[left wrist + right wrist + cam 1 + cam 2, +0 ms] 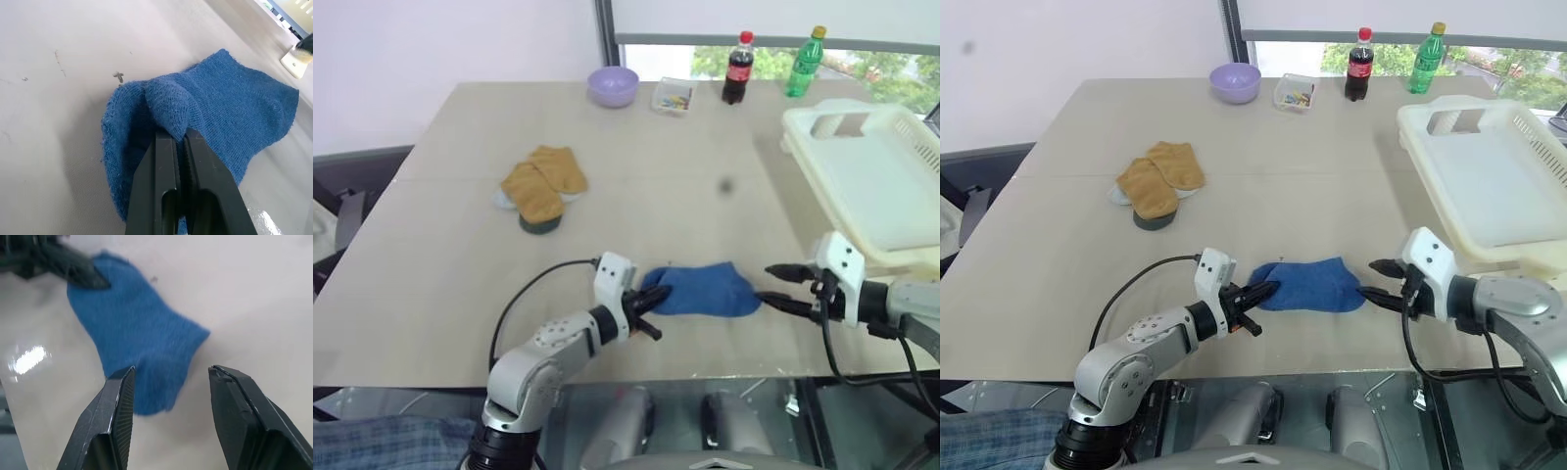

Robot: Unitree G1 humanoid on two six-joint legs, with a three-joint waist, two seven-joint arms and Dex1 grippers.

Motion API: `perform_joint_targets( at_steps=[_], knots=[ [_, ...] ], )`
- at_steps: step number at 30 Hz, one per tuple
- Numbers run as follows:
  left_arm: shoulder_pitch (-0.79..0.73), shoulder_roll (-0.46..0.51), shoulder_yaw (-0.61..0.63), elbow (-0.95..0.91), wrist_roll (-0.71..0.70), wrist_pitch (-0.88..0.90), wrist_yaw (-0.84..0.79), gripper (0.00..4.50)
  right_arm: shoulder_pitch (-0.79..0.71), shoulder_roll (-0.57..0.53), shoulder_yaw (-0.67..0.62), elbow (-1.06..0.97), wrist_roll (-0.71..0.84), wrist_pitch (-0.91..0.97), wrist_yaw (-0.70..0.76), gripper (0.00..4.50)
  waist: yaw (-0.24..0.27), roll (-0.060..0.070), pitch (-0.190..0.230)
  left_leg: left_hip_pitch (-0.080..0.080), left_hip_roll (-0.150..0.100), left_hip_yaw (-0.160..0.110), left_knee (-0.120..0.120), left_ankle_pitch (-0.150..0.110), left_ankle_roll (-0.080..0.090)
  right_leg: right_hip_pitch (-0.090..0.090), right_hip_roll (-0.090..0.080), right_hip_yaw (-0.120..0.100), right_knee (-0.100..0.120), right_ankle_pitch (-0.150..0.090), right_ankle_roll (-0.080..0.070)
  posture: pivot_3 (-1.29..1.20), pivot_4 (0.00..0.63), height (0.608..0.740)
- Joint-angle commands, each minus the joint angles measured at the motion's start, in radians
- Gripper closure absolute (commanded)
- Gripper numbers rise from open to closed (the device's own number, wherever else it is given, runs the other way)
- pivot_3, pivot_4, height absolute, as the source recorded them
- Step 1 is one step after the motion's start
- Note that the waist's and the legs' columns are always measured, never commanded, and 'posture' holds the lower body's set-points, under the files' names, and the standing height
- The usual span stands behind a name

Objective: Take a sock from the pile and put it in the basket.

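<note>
Blue sock (707,291) lies flat on the tan table (636,206), near its front edge, well in front of the pile (542,186). Left gripper (647,301) is clamped on the sock's cuff end; in the left wrist view its two black fingers (166,181) are pressed together with a fold of blue knit pinched between them. Right gripper (775,287) sits at the sock's other end, its jaws spread apart and holding nothing, with the toe of the sock just beyond the fingertips in the right wrist view. The pile is two mustard-tan socks overlapping on a dark grey round piece. Beyond and to the right of the blue sock stands the cream-white laundry basket (913,147), at the table's right side.
</note>
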Motion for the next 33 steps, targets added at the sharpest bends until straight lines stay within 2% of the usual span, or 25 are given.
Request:
perform_joint_targets(
  at_steps=[1, 4, 8, 11, 15, 17, 18, 21, 23, 26, 27, 33],
  knots=[
    [0.001, 0.005, -0.001, -0.016, 0.002, -0.015, -0.008, 4.50, -0.022, -0.003, -0.065, -0.040, 0.060, 0.001, 0.017, 2.08, 0.000, 0.000, 0.000, 0.000, 0.000, 0.000, 0.000, 0.000, 0.000, 0.000, 0.000, 0.000, 0.000, 0.000, 0.000, 0.00, 0.150, 0.740],
    [0.004, 0.009, -0.001, -0.017, 0.002, -0.014, -0.010, 4.50, -0.060, 0.011, -0.018, -0.077, 0.068, 0.017, -0.011, 2.08, -0.003, 0.000, 0.000, 0.000, 0.000, 0.000, 0.000, 0.000, 0.000, 0.000, 0.000, 0.000, -0.001, 0.000, 0.000, 0.00, 0.150, 0.740],
    [0.000, 0.010, -0.007, -0.013, 0.005, -0.014, -0.010, 4.50, -0.088, 0.089, 0.203, -0.040, -0.126, -0.090, -0.083, 2.08, -0.002, -0.001, 0.000, 0.000, 0.001, 0.000, 0.000, 0.000, -0.001, 0.000, 0.000, -0.001, -0.001, 0.000, 0.000, 0.00, 0.150, 0.740],
    [0.001, 0.009, -0.012, -0.010, 0.007, -0.014, -0.008, 4.50, -0.104, 0.176, 0.284, 0.005, -0.180, -0.148, -0.101, 2.08, -0.002, 0.000, 0.000, 0.000, 0.000, 0.000, 0.000, 0.002, -0.003, 0.000, 0.000, 0.000, -0.001, 0.000, 0.000, 0.00, 0.150, 0.740],
    [0.004, 0.016, -0.010, -0.008, 0.000, -0.025, -0.027, 4.50, -0.107, 0.137, 0.404, 0.119, -0.367, -0.257, -0.079, 2.08, 0.000, 0.000, 0.000, 0.000, -0.001, 0.000, 0.000, 0.002, -0.003, 0.000, 0.000, 0.000, -0.002, 0.000, 0.000, 0.00, 0.150, 0.740],
    [0.010, 0.025, -0.005, -0.014, -0.003, -0.028, -0.037, 3.79, -0.095, 0.119, 0.420, 0.149, -0.405, -0.287, -0.066, 2.04, -0.001, 0.000, 0.000, 0.000, 0.000, 0.000, 0.000, 0.002, -0.003, 0.001, 0.000, -0.001, -0.002, 0.000, 0.000, 0.00, 0.150, 0.740],
    [0.013, 0.026, -0.001, -0.016, -0.006, -0.031, -0.041, 3.67, -0.091, 0.116, 0.421, 0.157, -0.415, -0.296, -0.060, 2.04, -0.001, 0.000, 0.000, 0.000, 0.000, 0.000, 0.000, 0.002, -0.003, 0.000, 0.000, -0.001, -0.002, 0.000, 0.000, 0.00, 0.150, 0.740],
    [0.021, 0.023, 0.016, -0.016, -0.012, -0.056, -0.052, 2.39, -0.085, 0.130, 0.402, 0.159, -0.392, -0.276, -0.046, 2.04, -0.002, 0.001, -0.001, 0.001, 0.000, 0.000, -0.001, 0.002, -0.003, 0.001, 0.001, 0.000, -0.002, 0.000, 0.000, 0.00, 0.150, 0.740],
    [0.018, 0.027, 0.032, -0.009, -0.011, -0.064, -0.055, 1.37, -0.086, 0.137, 0.400, 0.157, -0.391, -0.273, -0.043, 2.04, -0.002, 0.000, -0.001, 0.001, 0.000, 0.000, -0.001, 0.002, -0.003, 0.001, 0.001, 0.000, -0.002, 0.000, 0.000, 0.00, 0.150, 0.740],
    [0.005, 0.037, 0.068, -0.002, -0.038, -0.053, -0.068, 0.25, -0.088, 0.139, 0.406, 0.152, -0.402, -0.269, -0.042, 2.04, -0.002, 0.001, -0.001, 0.001, 0.000, 0.000, -0.001, 0.002, -0.003, 0.001, 0.001, 0.000, -0.002, 0.000, 0.000, 0.00, 0.150, 0.740],
    [-0.009, 0.026, 0.099, 0.007, -0.071, -0.028, -0.058, 0.12, -0.090, 0.142, 0.408, 0.151, -0.402, -0.264, -0.042, 2.04, -0.002, 0.001, -0.001, 0.001, 0.000, 0.000, -0.001, 0.002, -0.003, 0.001, 0.001, 0.000, -0.002, 0.000, 0.000, 0.00, 0.150, 0.740],
    [-0.078, 0.006, 0.214, 0.108, -0.295, 0.244, -0.033, 0.12, -0.092, 0.156, 0.424, 0.150, -0.414, -0.250, -0.044, 2.04, -0.003, 0.000, -0.001, 0.002, 0.000, -0.001, -0.001, 0.002, -0.003, 0.001, 0.001, -0.001, -0.002, 0.000, 0.000, 0.00, 0.150, 0.740]
  ],
)
